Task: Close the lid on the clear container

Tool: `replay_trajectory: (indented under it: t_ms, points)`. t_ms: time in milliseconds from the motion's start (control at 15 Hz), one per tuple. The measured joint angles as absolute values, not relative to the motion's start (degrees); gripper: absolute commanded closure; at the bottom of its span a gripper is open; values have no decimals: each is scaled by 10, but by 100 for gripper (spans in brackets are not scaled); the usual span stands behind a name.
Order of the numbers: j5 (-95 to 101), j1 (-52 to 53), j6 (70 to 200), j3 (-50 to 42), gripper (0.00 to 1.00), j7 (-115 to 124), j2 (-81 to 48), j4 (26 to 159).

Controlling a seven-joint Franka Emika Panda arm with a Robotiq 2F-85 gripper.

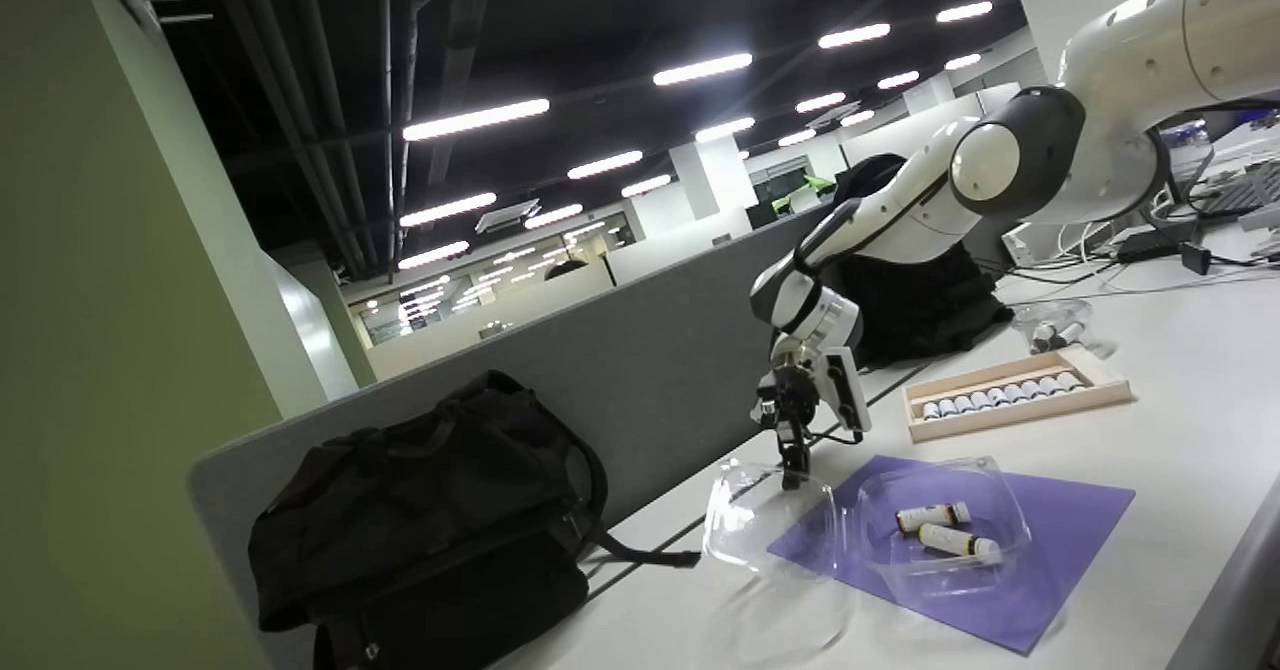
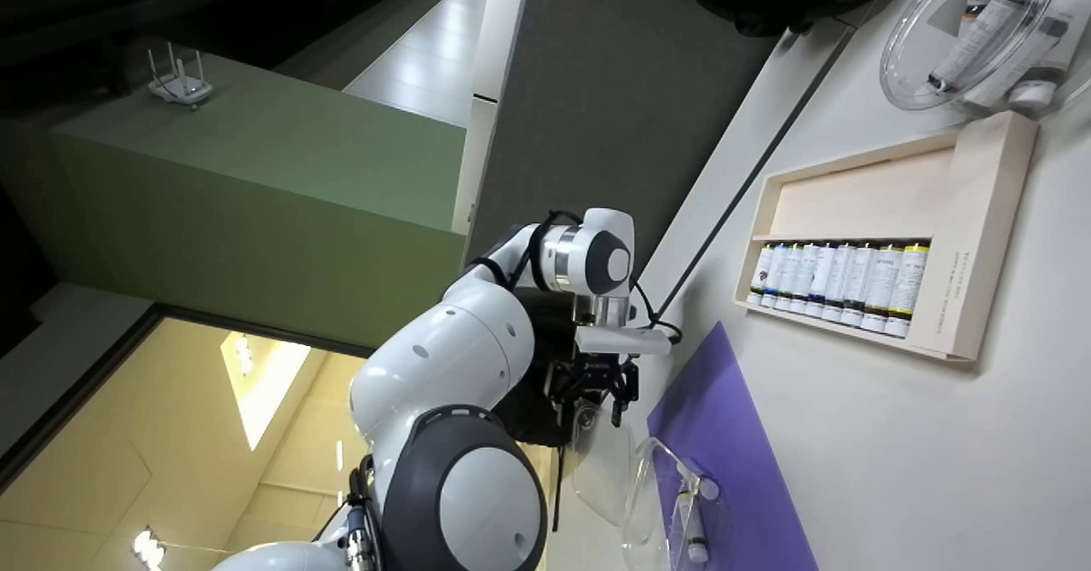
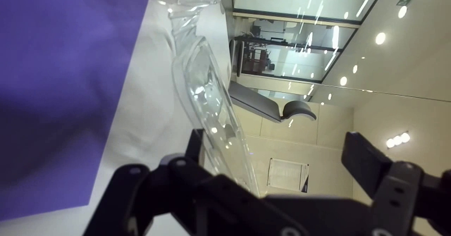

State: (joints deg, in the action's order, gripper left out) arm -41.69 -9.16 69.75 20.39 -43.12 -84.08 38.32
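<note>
- Clear container [image 1: 940, 510]: on the purple sheet [image 1: 1075, 520].
- Lid [image 1: 770, 525]: tilted open, beside the sheet.
- Gripper [image 3: 275, 145]: beside the sheet, fingers wide apart, holding nothing.
- Probable step: lining up; next, swing lid towards sheet.

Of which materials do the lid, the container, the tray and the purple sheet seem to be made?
Lid: probably thin, glossy plastic; it is see-through with bright glints.
Container: likely the same clear plastic, with shiny edges and purple showing through.
Tray: apparently plain wood, matt and pale beige.
Purple sheet: matt and flat; paper, card or foam, I cannot tell which.
</note>
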Motion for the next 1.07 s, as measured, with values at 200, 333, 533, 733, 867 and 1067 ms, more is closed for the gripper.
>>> replay_trajectory:
  t_ms: [200, 333, 533, 733, 867, 1067]
  points:
    - [-427, -92, 674, 203, 0, -431, -841, 383]
    - [-427, -91, 664, 201, 0, -431, -840, 381]
    - [-427, -89, 652, 195, 0, -431, -840, 376]
    - [-425, -87, 643, 192, 0, -431, -838, 373]
    - [-424, -87, 642, 191, 0, -431, -835, 373]
    - [-419, -87, 634, 190, 0, -431, -829, 373]
